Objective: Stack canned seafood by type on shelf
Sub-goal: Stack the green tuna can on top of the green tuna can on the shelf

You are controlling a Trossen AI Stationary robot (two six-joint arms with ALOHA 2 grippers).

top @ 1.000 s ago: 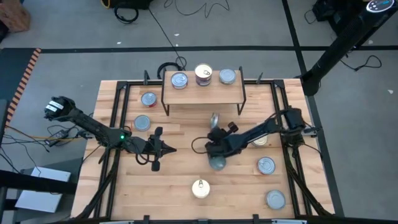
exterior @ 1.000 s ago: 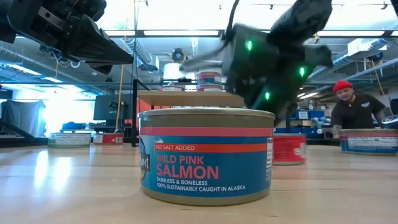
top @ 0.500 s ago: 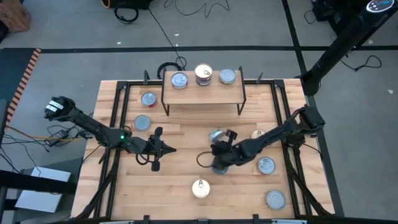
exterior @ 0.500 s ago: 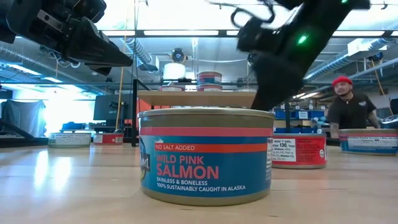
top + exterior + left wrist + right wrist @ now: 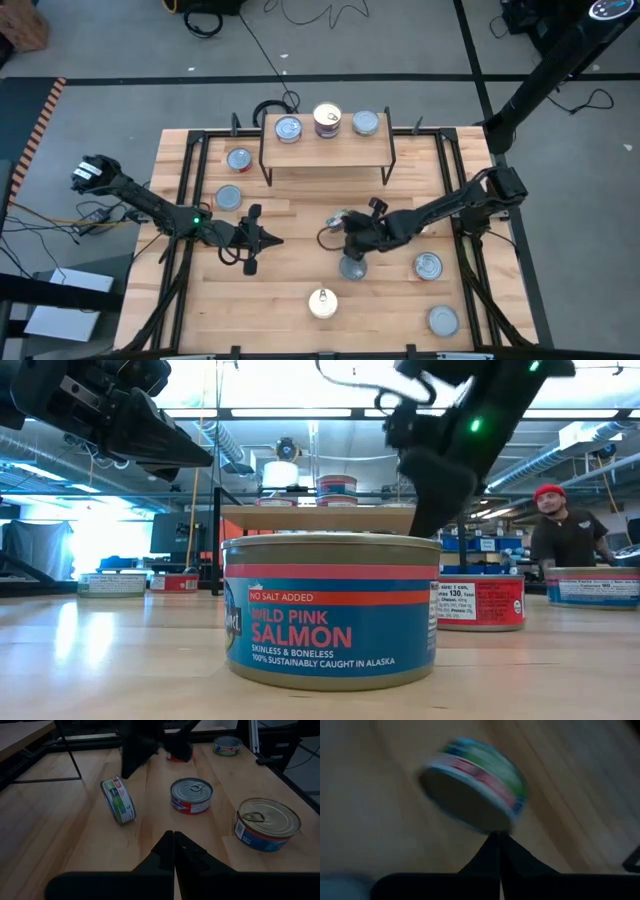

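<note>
The shelf [image 5: 325, 150] stands at the far middle with four tins of canned seafood [image 5: 327, 120] upright on it, the middle two stacked. More tins sit upright on the table, among them a salmon tin [image 5: 330, 610] and a red one [image 5: 191, 795]. A green-labelled tin [image 5: 118, 800] stands on its edge at mid-table [image 5: 335, 221]. My right gripper [image 5: 347, 232] is shut and points down, close over this tin [image 5: 475, 785]. My left gripper [image 5: 272, 238] hovers shut at left of centre, with nothing in it. My right gripper comes at the green-labelled tin slanting from above and from the table's right, its shut fingertips [image 5: 499, 840] right at the tin's rim. Whether they touch the tin, I cannot tell. The tin rests on its edge on the table.
Other upright tins stand at the left near the shelf [image 5: 238, 158], [image 5: 228, 197] and at the right front [image 5: 428, 265], [image 5: 443, 320]. One tin [image 5: 352, 267] sits just nearer than my right gripper. A person [image 5: 565, 535] shows in the room behind.
My right gripper has risen and turned at the wrist, staying shut. The tin on its edge has moved from just before the shelf toward the table's near edge, to mid-table. In the low view the red tin behind the gripper now shows whole.
</note>
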